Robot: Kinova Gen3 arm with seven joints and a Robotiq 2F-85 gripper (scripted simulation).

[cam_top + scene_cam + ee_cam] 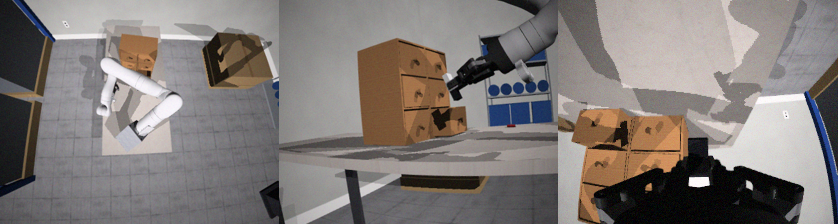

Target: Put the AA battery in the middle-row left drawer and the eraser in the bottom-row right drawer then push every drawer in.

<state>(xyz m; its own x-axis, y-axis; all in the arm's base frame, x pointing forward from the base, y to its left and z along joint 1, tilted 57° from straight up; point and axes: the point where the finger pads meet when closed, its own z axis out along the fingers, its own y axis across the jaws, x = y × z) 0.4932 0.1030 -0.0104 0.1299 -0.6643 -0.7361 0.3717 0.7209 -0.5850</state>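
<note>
Eraser (447, 77), a small white block, is pinched in the closed gripper (454, 84), held in the air in front of the small chest (379, 94), level with its middle row. Left to right along the bottom row: left drawer (417, 126) shut, right drawer (450, 121) pulled partly out and, I judge, ready to receive the eraser. Middle-row left drawer (415, 91) is shut. AA battery: not visible, status undetermined. A small red item (511, 125) lies on the table (467, 157), far right. Outstanding: drop eraser, close drawer.
</note>
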